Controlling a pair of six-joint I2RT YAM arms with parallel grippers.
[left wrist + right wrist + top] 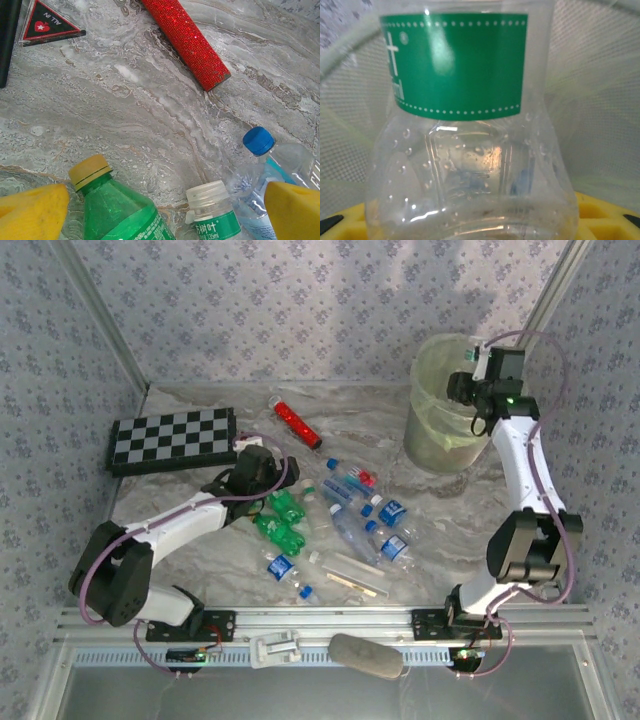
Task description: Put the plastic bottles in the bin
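A: Surface?
B: Marbled tabletop point(440, 510) is carrying the plastic bottles point(392, 512); patterned walls point(300, 300) are enclosing it.
A: Jaws?
B: Left jaws are hanging spread above a green bottle point(117, 210); right jaws are releasing a clear bottle point(470, 150) over the bin point(430, 435).

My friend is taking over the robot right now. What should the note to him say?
Left gripper: jaws open, hovering over a green bottle on the table.
Right gripper: jaws letting go of a clear green-label bottle, above the bin.
Done: one bottle is at the bin, not yet dropped.
Left: drop it, then bin the pile of bottles.
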